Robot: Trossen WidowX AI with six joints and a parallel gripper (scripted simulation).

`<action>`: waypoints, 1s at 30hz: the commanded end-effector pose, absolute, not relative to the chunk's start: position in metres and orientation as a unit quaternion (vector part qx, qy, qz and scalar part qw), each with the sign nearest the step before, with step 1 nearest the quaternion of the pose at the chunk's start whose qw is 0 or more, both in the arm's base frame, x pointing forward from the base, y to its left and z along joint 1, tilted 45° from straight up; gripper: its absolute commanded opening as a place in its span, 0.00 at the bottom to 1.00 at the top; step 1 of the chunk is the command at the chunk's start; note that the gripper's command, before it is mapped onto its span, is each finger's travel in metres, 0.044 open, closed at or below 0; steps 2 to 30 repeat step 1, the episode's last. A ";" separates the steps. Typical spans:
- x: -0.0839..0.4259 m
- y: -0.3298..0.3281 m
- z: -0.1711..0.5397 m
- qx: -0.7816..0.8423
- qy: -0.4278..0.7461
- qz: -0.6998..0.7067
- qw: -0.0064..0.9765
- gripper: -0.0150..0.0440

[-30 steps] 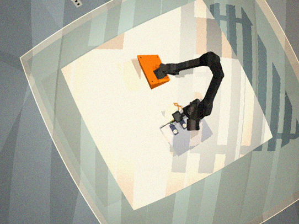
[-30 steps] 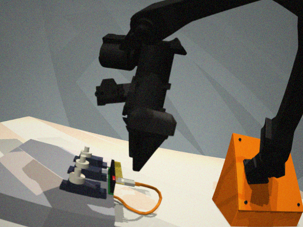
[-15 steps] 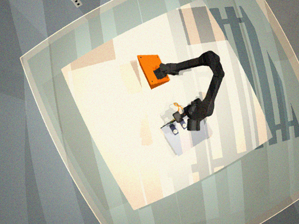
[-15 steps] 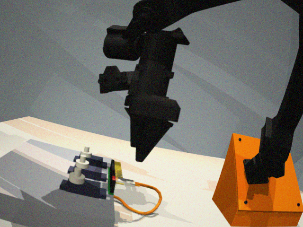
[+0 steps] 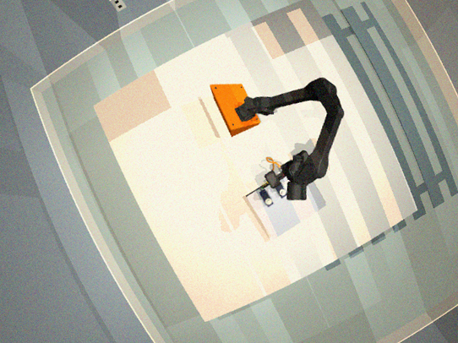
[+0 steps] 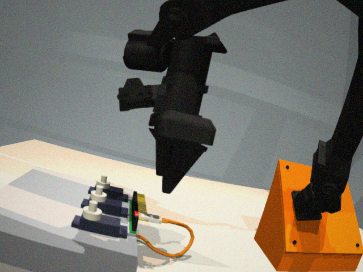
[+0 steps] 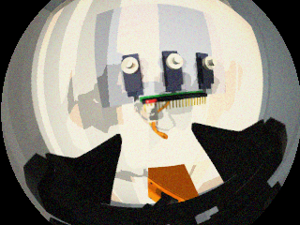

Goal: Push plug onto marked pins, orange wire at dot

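Note:
The plug [image 6: 151, 217] [image 7: 151, 111], pale with an orange lead [image 6: 190, 231] [image 7: 159, 131], lies nearly level at the pin row's red-banded end. Its front end meets the pins beside the red band [image 6: 135, 213] [image 7: 150, 100]; some yellow metal shows between plug and black strip. How far on it sits, and the hole order, cannot be told. The other pins [image 6: 142, 202] [image 7: 189, 101] look straight and evenly spaced. My gripper [image 6: 167, 191] [image 7: 157, 131] is open and empty, above and outward from the plug, not touching it. In the top view the arm hides the plug.
Three dark servos with white horns, one of them here [image 6: 109, 206] [image 7: 172, 72], lie on the pale holder [image 6: 67, 242] [image 7: 133, 25] behind the pins. The lead loops out low beside the holder. An orange wedge-shaped base [image 5: 230, 99] [image 6: 322, 234] [image 7: 173, 180] carries the arm.

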State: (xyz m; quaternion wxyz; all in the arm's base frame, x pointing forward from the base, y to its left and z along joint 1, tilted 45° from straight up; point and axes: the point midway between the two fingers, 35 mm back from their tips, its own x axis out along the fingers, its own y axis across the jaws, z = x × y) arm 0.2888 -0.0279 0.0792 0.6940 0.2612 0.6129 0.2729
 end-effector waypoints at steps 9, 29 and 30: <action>0.289 -0.029 0.080 0.259 0.613 0.273 0.695 1.00; 0.289 -0.029 0.080 0.259 0.613 0.273 0.695 1.00; 0.289 -0.029 0.080 0.259 0.613 0.273 0.695 1.00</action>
